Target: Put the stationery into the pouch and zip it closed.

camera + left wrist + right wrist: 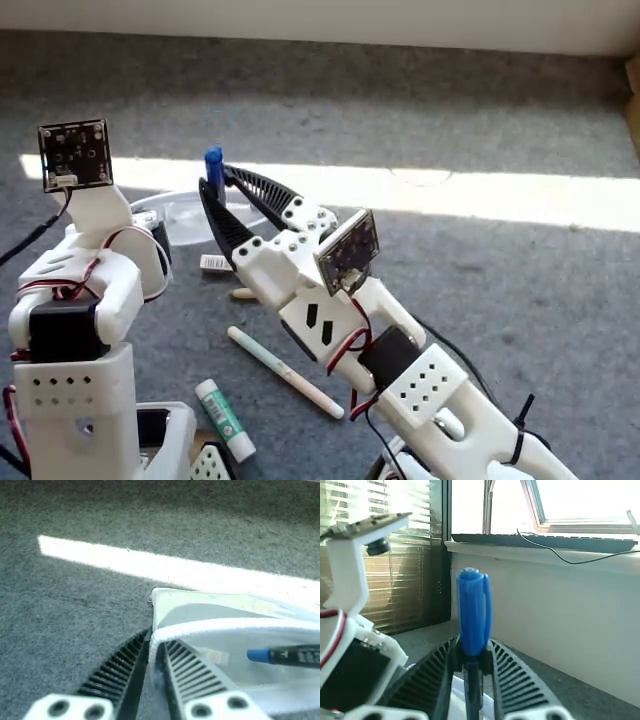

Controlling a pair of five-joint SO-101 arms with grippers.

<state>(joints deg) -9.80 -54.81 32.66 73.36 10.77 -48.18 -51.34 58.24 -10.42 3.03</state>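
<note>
At the near edge of the tabletop point(480, 280): glue stick point(225, 420) and pen point(285, 372) lie loose, not in the pouch yet. A small white piece point(214, 263) sits further in, near the pouch.

Mid: right arm extends from the near-right corner. Right end effector point(214, 178) is clamped on the marker point(213, 160), jaws nearly closed w/ only the barrel between them. Blue cap pokes out past the fingertips, so tail end leads.

Far: pouch point(185, 215) lies just beside/under the marker. Left end effector point(156, 639) is pinched shut on the pouch rim at one corner, propping the mouth.

Key relation: in the left wrist view the marker's long axis runs along the pouch's length. Tail end points toward the pinched corner, between the two white rim bands, i.e. at the mouth. Can't tell if it's inside or just over it.

Judgement: marker insert step, task early. Next move prob. needs a push along that axis, then release. Right arm is the free one for pen + glue stick, and both lie near it. Risk: marker snags the rim and pulls the pouch out of the left grip.
</note>
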